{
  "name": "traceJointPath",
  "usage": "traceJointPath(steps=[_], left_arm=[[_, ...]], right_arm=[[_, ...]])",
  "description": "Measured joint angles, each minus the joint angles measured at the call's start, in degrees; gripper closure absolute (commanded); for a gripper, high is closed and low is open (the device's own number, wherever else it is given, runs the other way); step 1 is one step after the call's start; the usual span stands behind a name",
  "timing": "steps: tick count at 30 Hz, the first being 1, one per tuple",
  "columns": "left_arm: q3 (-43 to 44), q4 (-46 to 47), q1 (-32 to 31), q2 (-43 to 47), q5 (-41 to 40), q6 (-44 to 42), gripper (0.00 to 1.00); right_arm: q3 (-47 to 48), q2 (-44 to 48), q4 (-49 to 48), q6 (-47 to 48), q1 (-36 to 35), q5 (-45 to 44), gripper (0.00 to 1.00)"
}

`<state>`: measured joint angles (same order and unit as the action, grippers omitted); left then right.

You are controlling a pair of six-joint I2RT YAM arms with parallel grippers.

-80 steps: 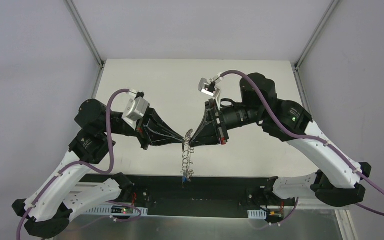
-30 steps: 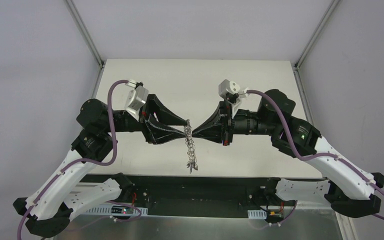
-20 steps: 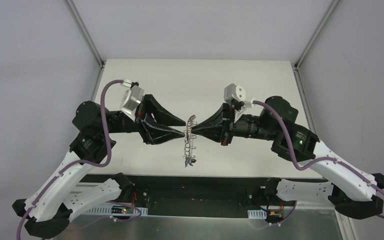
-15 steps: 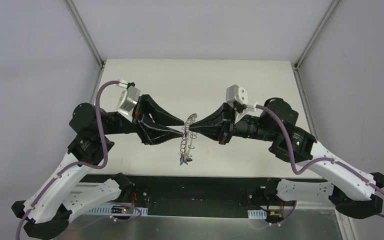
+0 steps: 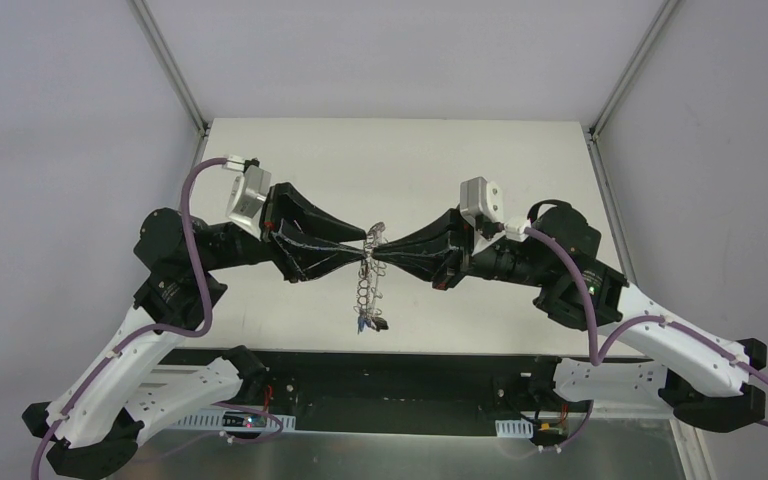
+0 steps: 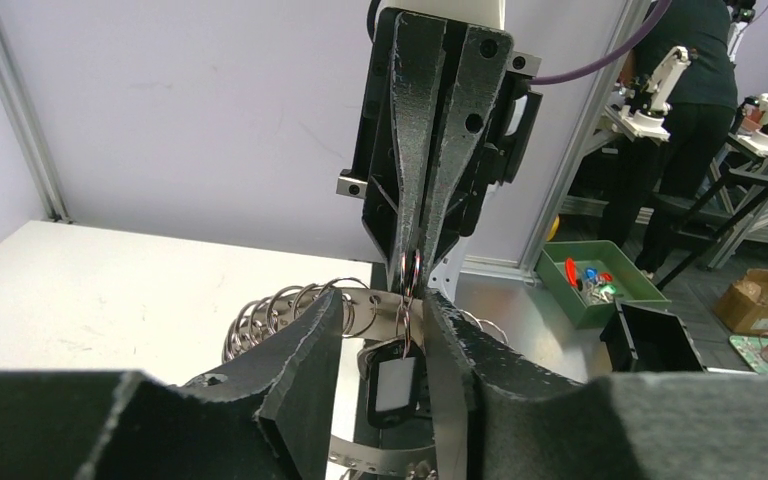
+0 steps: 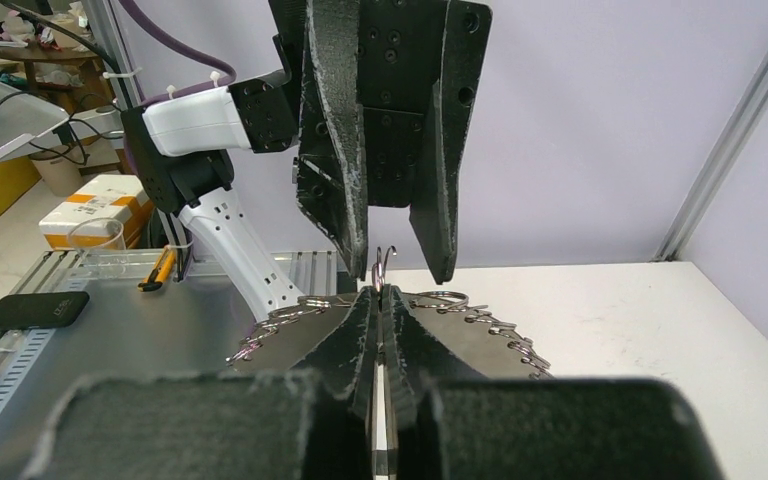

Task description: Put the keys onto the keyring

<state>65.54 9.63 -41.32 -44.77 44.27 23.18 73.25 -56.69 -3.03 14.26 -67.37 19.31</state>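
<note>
top view: both arms raised over the white table (image 5: 410, 160), tips meeting at the frame's centre. left gripper (image 5: 364, 252) reaches in from 9 o'clock, right gripper (image 5: 376, 258) from 3 o'clock.

keyring (image 5: 365, 292) is off the table, seen edge-on, hanging from the meeting point toward 6 o'clock. its rim loops bristle along the edge. keys (image 5: 365, 322) cluster at its low end, one with a blue tag.

left wrist view: left fingers (image 6: 305, 335) stand apart, with a plain gap between them. a black-tagged key (image 6: 390, 385) dangles in that gap. can't tell if either pad touches it. the keyring's grey band (image 6: 360, 452) crosses under the gap at 6 o'clock, with loops fanning toward 9 o'clock. the right gripper (image 6: 410, 262) comes down from 12 o'clock, fingers pressed together, pinching a small wire loop (image 6: 410, 272). the black tag hangs just below that loop.

right wrist view: right fingers (image 7: 365, 320) are closed tight on thin metal. the left gripper (image 7: 397, 270) hangs from 12 o'clock, jaws spread. a thin wire end (image 7: 387, 255) stands up in the gap. the keyring plate (image 7: 470, 325) spreads toward 9 and 3 o'clock just behind the right fingertips.
</note>
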Motion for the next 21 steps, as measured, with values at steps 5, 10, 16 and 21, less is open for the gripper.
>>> traceJointPath(steps=[5,10,16,21], left_arm=[[0.0,1.0,0.0,0.0,0.0,0.0,0.79],[0.0,2.0,0.0,-0.2,0.2,0.1,0.81],[0.0,2.1,0.0,-0.3,0.2,0.2,0.81],[0.0,2.3,0.0,-0.3,0.3,0.4,0.81]], right_arm=[[0.0,0.0,-0.6,0.5,-0.4,-0.6,1.0],[0.0,0.0,-1.1,0.9,-0.4,-1.1,1.0],[0.0,0.0,-1.4,1.1,-0.7,-1.9,1.0],[0.0,0.0,-1.6,1.3,-0.9,-2.2,1.0]])
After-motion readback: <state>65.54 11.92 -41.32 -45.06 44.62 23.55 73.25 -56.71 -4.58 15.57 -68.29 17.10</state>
